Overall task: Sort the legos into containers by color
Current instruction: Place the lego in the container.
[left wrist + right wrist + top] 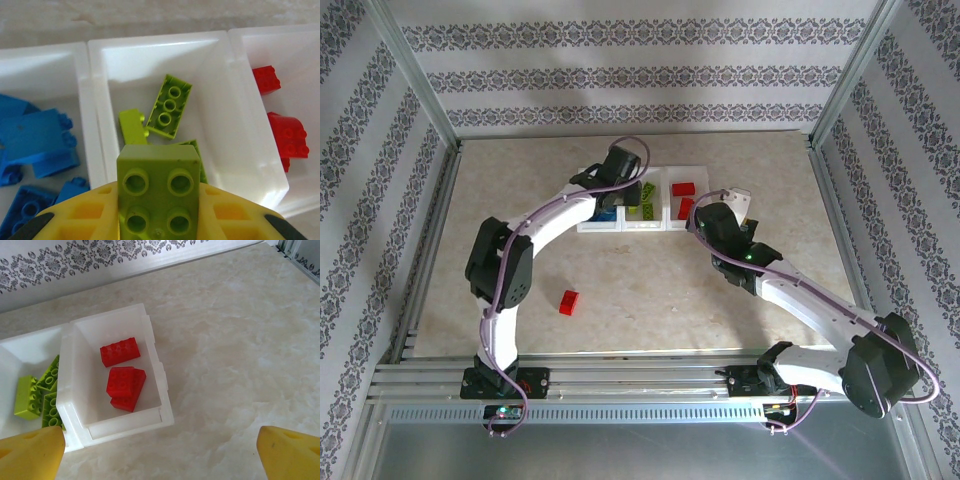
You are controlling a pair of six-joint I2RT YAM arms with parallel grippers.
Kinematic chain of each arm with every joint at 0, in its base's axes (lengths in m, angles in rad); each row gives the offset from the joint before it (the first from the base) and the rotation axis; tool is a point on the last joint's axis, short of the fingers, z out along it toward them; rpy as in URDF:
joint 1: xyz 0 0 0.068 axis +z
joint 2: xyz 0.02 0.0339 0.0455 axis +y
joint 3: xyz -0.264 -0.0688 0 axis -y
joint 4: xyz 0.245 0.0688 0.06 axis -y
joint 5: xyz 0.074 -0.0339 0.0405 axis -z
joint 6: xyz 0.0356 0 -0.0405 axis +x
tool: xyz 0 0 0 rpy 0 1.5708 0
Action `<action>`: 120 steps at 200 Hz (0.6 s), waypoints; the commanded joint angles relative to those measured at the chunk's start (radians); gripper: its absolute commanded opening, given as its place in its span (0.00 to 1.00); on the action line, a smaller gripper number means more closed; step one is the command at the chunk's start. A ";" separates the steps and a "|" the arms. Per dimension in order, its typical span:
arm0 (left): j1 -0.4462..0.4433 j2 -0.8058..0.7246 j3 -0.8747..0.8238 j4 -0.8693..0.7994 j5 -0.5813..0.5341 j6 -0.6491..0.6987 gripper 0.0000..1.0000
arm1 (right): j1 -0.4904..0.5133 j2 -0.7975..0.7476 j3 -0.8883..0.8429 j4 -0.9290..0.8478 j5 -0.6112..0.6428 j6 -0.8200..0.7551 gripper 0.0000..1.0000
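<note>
Left claw (159,219) clamped on a lime green brick (159,172), held above the middle bin (226,115), which holds other green bricks (170,105); likely placed for a colour-matched drop. Right claw (160,455) spread wide, empty, hovering beside the red bin (158,371). One red brick (568,302) lies loose on the surface (650,285).

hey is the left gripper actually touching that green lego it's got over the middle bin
Touching. In the left wrist view the lime green brick sits clamped between the yellow jaws of the left gripper, pressed against both sides with no gap.
</note>
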 commanded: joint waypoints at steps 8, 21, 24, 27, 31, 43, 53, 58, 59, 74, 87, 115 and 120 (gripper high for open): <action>-0.016 0.080 0.114 -0.033 0.030 0.049 0.29 | 0.002 -0.021 -0.014 -0.008 0.031 0.022 0.98; -0.018 0.120 0.158 -0.051 0.038 0.053 0.29 | 0.002 -0.019 -0.010 -0.008 0.031 0.020 0.98; -0.019 0.129 0.165 -0.054 0.038 0.054 0.30 | 0.002 -0.018 -0.010 -0.008 0.029 0.019 0.98; -0.020 0.138 0.173 -0.058 0.039 0.055 0.30 | 0.003 -0.018 -0.008 -0.010 0.030 0.019 0.98; -0.020 0.149 0.185 -0.062 0.038 0.057 0.30 | 0.003 -0.016 -0.007 -0.009 0.031 0.019 0.98; -0.020 0.181 0.222 -0.084 0.043 0.061 0.30 | 0.003 -0.015 -0.004 -0.010 0.030 0.016 0.98; -0.021 0.204 0.251 -0.100 0.047 0.065 0.30 | 0.003 -0.014 -0.001 -0.010 0.030 0.016 0.98; -0.021 0.214 0.262 -0.106 0.048 0.066 0.31 | 0.002 -0.013 -0.001 -0.009 0.030 0.014 0.98; -0.021 0.216 0.264 -0.107 0.049 0.066 0.31 | 0.003 -0.013 0.000 -0.010 0.030 0.013 0.98; -0.021 0.239 0.293 -0.119 0.054 0.067 0.31 | 0.003 -0.009 0.003 -0.008 0.031 0.012 0.98; -0.023 0.253 0.310 -0.126 0.060 0.069 0.33 | 0.002 -0.003 0.008 -0.008 0.031 0.010 0.98; -0.028 0.276 0.341 -0.143 0.067 0.071 0.36 | 0.003 0.007 0.018 -0.009 0.025 0.006 0.98; -0.029 0.278 0.345 -0.145 0.068 0.071 0.37 | 0.003 0.008 0.019 -0.009 0.025 0.004 0.98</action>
